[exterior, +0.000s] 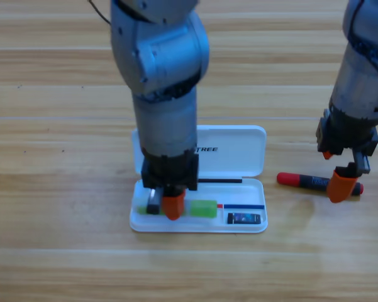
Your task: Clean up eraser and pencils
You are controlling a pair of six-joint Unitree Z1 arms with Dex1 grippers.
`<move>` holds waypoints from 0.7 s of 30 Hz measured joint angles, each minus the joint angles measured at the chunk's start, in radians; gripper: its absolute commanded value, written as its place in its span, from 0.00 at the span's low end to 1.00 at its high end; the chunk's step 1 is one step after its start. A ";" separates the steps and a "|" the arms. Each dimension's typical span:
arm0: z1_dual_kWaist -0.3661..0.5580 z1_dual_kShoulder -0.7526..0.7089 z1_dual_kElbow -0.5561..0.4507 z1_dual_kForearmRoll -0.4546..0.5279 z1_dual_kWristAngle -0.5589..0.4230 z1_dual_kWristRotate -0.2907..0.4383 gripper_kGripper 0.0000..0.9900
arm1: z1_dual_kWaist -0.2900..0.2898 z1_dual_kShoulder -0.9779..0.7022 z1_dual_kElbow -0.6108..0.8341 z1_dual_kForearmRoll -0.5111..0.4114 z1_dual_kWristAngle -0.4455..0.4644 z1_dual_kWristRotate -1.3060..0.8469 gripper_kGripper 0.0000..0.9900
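Left hand (166, 204) hides green pencil (203, 209), grip unclear; right hand (337, 173) open over marker (305, 182).

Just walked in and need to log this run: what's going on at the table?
Two arms are packing stationery into an open white case. The left gripper is down in the case's tray over the green-and-white stick, which lies in the tray. The eraser sits at the tray's right end. The right gripper is down at the red-capped black marker, which lies on the wooden table to the right of the case.
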 measured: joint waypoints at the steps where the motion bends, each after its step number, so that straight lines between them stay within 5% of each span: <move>1: -0.001 0.007 -0.003 -0.002 0.000 -0.002 0.00 | -0.005 0.011 -0.004 0.000 0.000 -0.003 0.90; 10: -0.003 0.020 -0.009 -0.023 0.002 -0.006 0.00 | -0.029 0.106 -0.052 -0.006 0.000 -0.033 0.89; 14: -0.003 0.025 -0.009 -0.025 0.005 -0.006 0.00 | -0.033 0.141 -0.053 -0.035 0.000 -0.046 0.82; 17: -0.003 0.034 -0.008 -0.031 0.020 -0.006 0.00 | -0.035 0.148 -0.053 -0.040 0.000 -0.051 0.57; 20: -0.003 0.042 -0.007 -0.050 0.033 -0.006 0.00 | -0.037 0.154 -0.056 -0.040 -0.009 -0.063 0.09; 21: -0.003 0.043 -0.007 -0.053 0.034 -0.006 0.00 | -0.038 0.156 -0.058 -0.040 -0.014 -0.066 0.00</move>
